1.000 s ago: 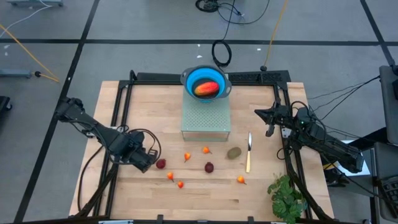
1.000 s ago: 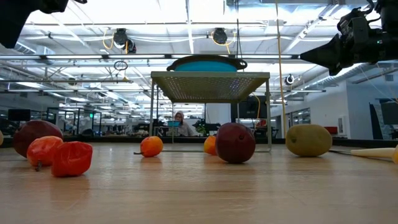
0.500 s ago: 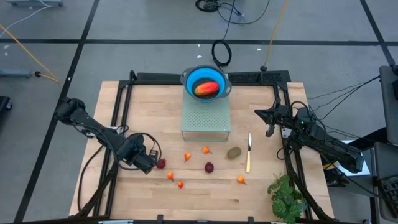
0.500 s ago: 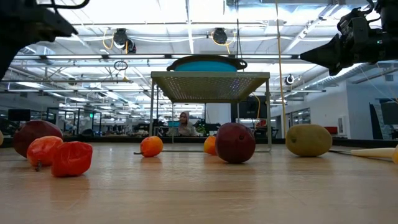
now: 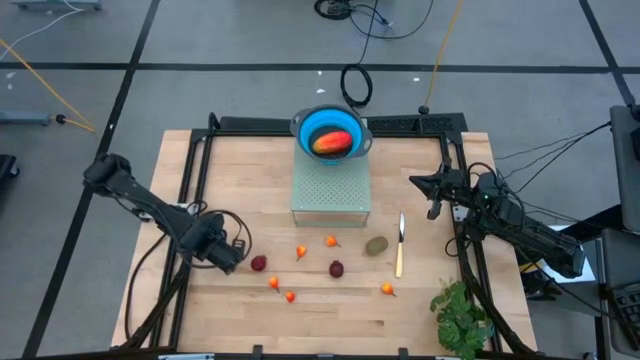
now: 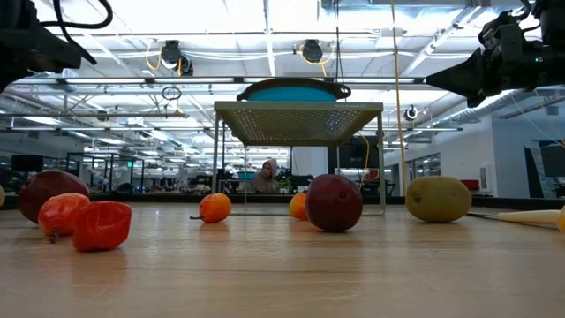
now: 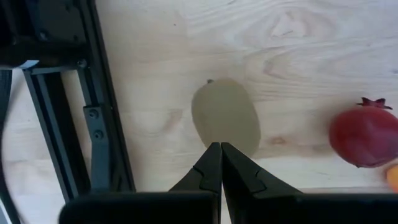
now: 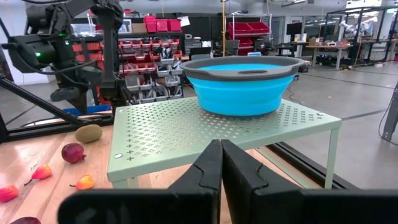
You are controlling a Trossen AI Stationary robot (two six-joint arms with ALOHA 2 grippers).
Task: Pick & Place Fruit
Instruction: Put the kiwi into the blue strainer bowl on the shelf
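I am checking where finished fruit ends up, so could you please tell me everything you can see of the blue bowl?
The round blue bowl has a dark grey rim with two small handles and ribbed, collapsible-looking sides. It stands upright on the pale green perforated metal stand at the table's far edge, raised above the wooden top. Inside lies the oval red-orange-yellow mango. Neither gripper touches it.

A robotics lab or workshop in a large industrial hall. Beyond the right pincer [image 8: 221, 163], red storage bins [image 8: 146, 46] fill racks along the wall, with workbenches farther back. The low view shows exposed ceiling beams [image 6: 265, 81], strip lights and hanging fans [image 6: 311, 50], and a person [image 6: 267, 175] seated at a distant desk. Around the wooden tabletop [image 5: 250, 320], cables [image 5: 355, 85] trail across a grey tiled floor [image 5: 200, 60].
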